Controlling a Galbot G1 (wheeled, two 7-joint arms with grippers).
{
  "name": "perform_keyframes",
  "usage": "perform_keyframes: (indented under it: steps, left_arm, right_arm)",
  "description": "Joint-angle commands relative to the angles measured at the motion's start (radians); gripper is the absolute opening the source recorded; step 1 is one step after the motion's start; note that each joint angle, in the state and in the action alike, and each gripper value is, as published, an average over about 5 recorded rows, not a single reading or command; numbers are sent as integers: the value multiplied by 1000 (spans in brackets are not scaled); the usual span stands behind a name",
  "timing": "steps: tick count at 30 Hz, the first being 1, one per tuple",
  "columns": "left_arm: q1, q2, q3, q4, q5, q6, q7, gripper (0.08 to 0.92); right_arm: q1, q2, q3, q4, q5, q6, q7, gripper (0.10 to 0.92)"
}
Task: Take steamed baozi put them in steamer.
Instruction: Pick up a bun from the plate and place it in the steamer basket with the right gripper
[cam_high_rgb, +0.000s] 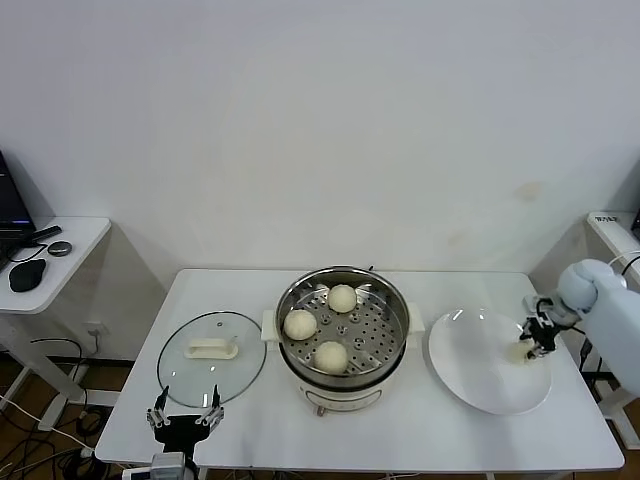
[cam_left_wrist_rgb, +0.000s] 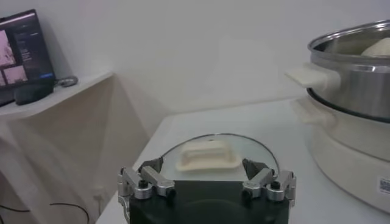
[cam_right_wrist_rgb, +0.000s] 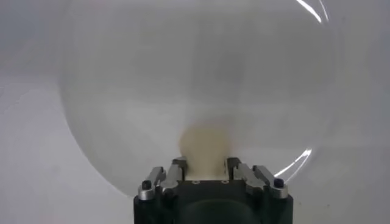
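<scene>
Head view showed the right gripper (cam_high_rgb: 536, 335) low over the white plate (cam_high_rgb: 470, 372) at the table's right, its fingers closed around the last baozi (cam_right_wrist_rgb: 206, 145) near the plate's right rim. Three baozi (cam_high_rgb: 300, 323) already sat on the perforated tray of the steamer (cam_high_rgb: 343, 335) at centre. The bun looked soft, light and easily dented, best pinched gently across its sides. The steamer's raised steel wall stood between plate and tray. The left gripper (cam_high_rgb: 185, 417) hung open near the glass lid (cam_high_rgb: 211, 358).
</scene>
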Motion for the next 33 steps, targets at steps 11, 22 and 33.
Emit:
perform_keyframes:
  steps: [11,22,33]
  left_arm:
    - [-6,20,26,-55,43,-5,-4,823]
    - [-3,36,26,-93,35,-6,-6,823]
    - [-20,37,20,-84,24,-5,-5,823]
  right_arm:
    - [893,24,-847,458,813,-485,13,399]
    - [951,286,-996,476,1005,-668,106,399]
    - [816,352,-1043,491,1016,-757,236,397]
